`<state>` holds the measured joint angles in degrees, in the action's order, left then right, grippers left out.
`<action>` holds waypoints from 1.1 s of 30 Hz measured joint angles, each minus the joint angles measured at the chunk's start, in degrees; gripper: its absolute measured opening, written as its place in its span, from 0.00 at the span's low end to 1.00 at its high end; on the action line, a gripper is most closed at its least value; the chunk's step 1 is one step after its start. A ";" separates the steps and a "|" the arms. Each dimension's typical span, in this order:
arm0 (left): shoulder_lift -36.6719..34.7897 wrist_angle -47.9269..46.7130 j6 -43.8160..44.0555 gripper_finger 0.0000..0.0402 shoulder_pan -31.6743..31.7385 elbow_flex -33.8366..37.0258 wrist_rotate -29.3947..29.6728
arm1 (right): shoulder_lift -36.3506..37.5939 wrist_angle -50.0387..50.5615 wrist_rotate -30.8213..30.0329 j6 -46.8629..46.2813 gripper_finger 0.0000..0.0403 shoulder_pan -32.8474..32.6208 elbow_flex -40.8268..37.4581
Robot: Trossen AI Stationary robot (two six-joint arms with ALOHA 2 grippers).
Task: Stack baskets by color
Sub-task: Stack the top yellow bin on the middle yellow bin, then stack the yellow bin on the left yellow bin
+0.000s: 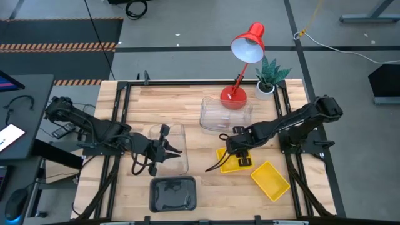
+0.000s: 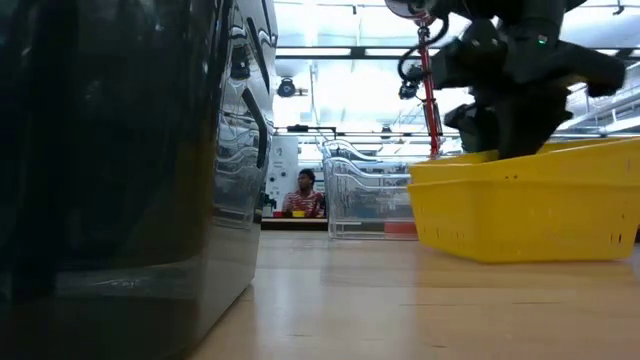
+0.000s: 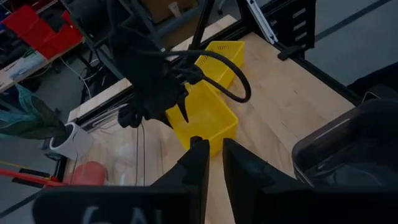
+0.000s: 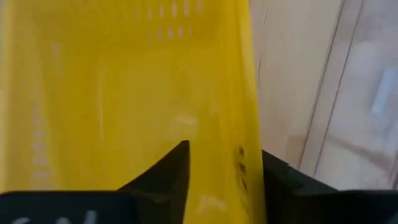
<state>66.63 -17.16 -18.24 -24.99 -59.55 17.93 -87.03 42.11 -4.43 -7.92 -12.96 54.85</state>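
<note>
My right gripper (image 4: 224, 155) points down, open. One finger stands inside a yellow basket (image 1: 232, 161) and one outside, astride its wall (image 4: 245, 93). That basket rests flat on the table. A second yellow basket (image 1: 270, 180) lies askew near the right front. My left gripper (image 3: 212, 146) hangs above a clear basket (image 1: 178, 140) left of centre, its fingers a narrow gap apart with nothing between them. Another clear basket (image 1: 224, 115) sits at the back by the lamp. A dark grey basket (image 1: 174, 192) stands at the near edge.
A red desk lamp (image 1: 247, 47) and a small potted plant (image 1: 269, 78) stand at the far right of the table. Black frame rails (image 1: 122, 112) run along the table's sides. A person (image 2: 303, 195) sits far off in the room behind.
</note>
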 joint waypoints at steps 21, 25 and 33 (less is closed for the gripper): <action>0.02 -2.81 1.08 0.12 0.07 0.00 0.00 | 3.02 20.21 5.49 -21.05 0.52 -5.74 9.92; 0.03 -4.03 1.18 0.12 0.07 0.00 0.00 | 2.76 25.53 8.21 -33.13 0.49 -8.79 9.92; 0.07 -4.40 1.01 0.12 0.07 0.00 0.00 | 4.72 28.13 10.31 -45.14 0.48 -16.37 5.37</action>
<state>66.70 -21.56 -17.23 -24.93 -59.55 17.93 -82.31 70.24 5.89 -53.06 -29.32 60.22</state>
